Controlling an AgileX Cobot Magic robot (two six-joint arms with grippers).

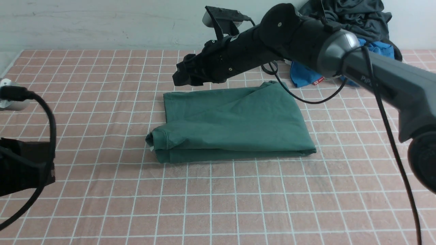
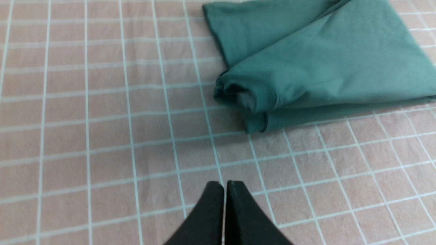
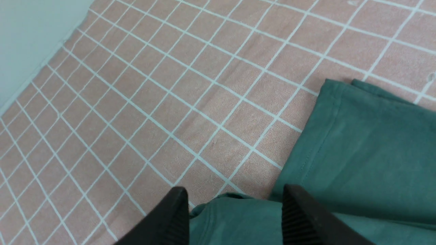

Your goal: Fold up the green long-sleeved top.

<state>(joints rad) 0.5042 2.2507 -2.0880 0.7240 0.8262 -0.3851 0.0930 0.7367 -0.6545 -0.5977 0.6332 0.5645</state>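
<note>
The left gripper (image 2: 224, 185) sits at the lower left of the front view, largely cut off by the frame edge; its fingertips are pressed together, holding nothing. The green long-sleeved top (image 1: 231, 124) lies folded into a compact rectangle at the centre of the frame, a rolled collar edge at its left end. The right gripper (image 3: 235, 204) hovers above the top's upper left corner, fingers spread, nothing pinched between them. The right arm (image 1: 340, 54) bears partial lettering, "PiP", the remainder hidden by a cable. The surface is a pink cloth (image 1: 218, 204) with a white grid. A pale wall (image 1: 102, 23) stands behind. At upper right lie a blue garment (image 1: 303, 73) and a dark grey garment (image 1: 357, 15), both partly hidden.
</note>
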